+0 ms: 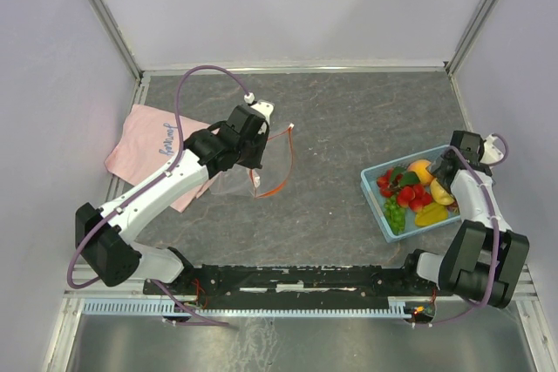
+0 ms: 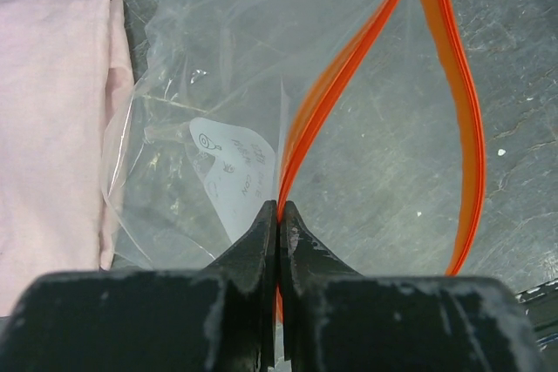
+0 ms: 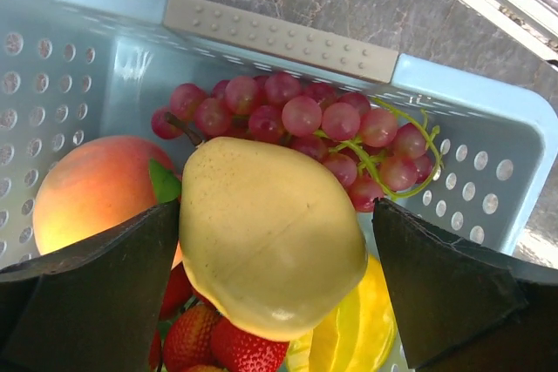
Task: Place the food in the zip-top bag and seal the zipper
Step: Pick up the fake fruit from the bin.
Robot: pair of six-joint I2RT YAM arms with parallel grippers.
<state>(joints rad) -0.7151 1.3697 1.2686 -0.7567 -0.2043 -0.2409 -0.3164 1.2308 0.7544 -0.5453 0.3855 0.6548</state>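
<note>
The zip-top bag [image 1: 237, 182] hangs crinkled and clear over the table, its mouth gaping. My left gripper [image 2: 279, 208] is shut on the orange-red zipper [image 2: 349, 67], pinching one lip; the other lip bows out to the right. A white label [image 2: 234, 163] shows through the plastic. The food [image 1: 410, 193] lies in a light-blue basket. My right gripper [image 3: 275, 206] stands open astride a pale yellow pear [image 3: 266, 233], left finger at its side, right finger apart from it. Red grapes [image 3: 305, 115], a peach [image 3: 91, 193], strawberries [image 3: 227, 346] and a yellow piece [image 3: 362, 328] surround it.
The light-blue basket [image 1: 373, 202] sits at the right of the table, its perforated walls close around my right gripper [image 1: 446, 182]. A pink cloth [image 1: 144, 141] lies at the left, partly under the bag. Grey walls enclose the table.
</note>
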